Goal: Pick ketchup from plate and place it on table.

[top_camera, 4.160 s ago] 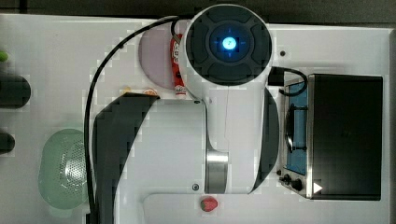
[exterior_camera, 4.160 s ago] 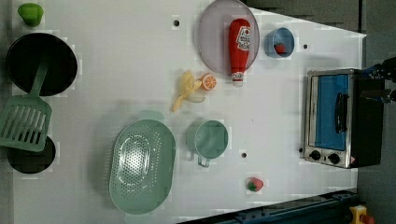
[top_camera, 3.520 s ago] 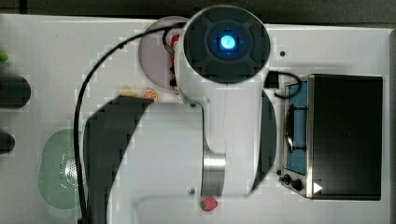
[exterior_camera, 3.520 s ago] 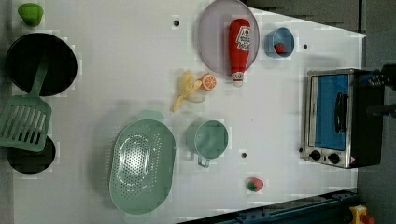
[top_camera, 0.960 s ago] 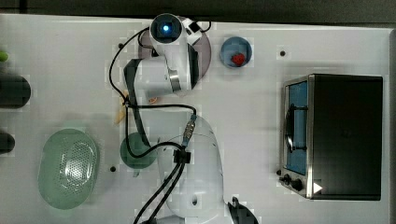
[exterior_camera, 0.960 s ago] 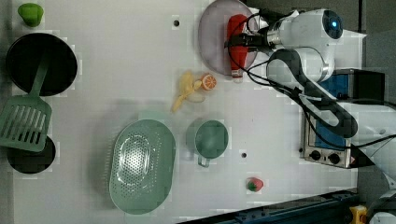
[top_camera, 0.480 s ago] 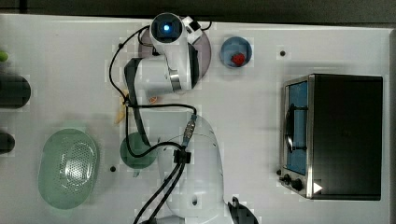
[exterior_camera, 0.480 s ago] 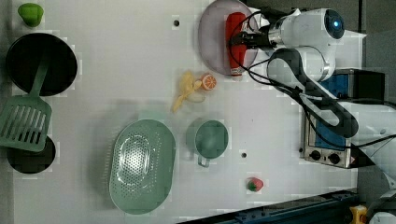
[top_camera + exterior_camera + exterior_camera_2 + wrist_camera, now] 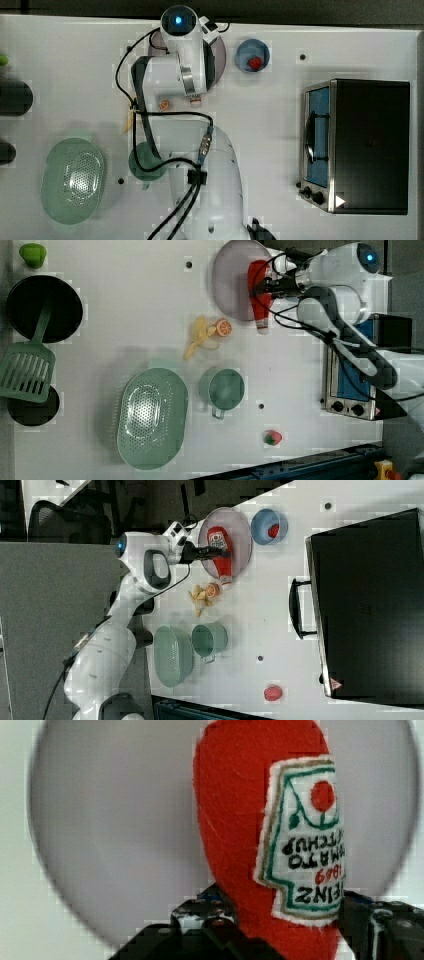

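Note:
The ketchup [image 9: 258, 290] is a red bottle with a white label, held just above the greyish-lilac plate [image 9: 230, 285] with its white cap [image 9: 195, 102] past the rim over the white table [image 9: 125, 315]. My gripper [image 9: 267, 287] is down at the bottle's middle. In the wrist view the ketchup [image 9: 250, 820] runs between my two fingers, and the gripper [image 9: 290, 920] is shut on it, one dark finger pressed to each side. The right view shows the gripper [image 9: 212, 553] across the ketchup [image 9: 220, 545] above the plate [image 9: 240, 530].
A small blue dish [image 9: 252, 56] with a red lump sits beside the plate. A toaster oven [image 9: 355, 145] stands at the top view's right. A banana peel and orange slice [image 9: 207, 335], green cup [image 9: 225, 389], colander [image 9: 151, 417] and strawberry [image 9: 272, 437] lie on the table.
The arm came down over the plate from high above. In the last second the jaws narrowed onto the ketchup, which has begun to lift off the plate.

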Available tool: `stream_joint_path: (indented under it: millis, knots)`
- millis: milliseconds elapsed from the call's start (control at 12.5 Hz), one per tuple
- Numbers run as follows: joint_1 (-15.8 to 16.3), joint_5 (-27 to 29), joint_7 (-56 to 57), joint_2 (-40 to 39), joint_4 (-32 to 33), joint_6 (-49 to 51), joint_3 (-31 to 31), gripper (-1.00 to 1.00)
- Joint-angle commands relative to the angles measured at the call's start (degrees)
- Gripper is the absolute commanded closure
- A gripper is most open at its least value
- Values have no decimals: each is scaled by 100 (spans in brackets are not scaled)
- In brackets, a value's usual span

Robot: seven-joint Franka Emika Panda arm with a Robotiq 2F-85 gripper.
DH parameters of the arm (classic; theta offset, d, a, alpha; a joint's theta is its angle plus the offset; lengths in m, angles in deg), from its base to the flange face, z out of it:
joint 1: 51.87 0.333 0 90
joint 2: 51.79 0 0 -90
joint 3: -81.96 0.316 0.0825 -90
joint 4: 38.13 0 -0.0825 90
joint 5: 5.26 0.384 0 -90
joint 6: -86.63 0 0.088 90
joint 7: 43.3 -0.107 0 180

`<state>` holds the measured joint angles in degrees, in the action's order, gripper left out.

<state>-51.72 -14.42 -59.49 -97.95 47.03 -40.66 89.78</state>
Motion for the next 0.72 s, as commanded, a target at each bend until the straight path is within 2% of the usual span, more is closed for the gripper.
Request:
stream_joint_path:
  millis: [80,320,480,720]
  knots:
    - [-154,2,80,992,-376,476,-15,-19]
    - [-358,252,78,1648,-39,684,-16,-19]
    - [-569,748,79,2153,487,685,-16,-19]
    - [-833,853,80,2938,1460,680,-37,-19]
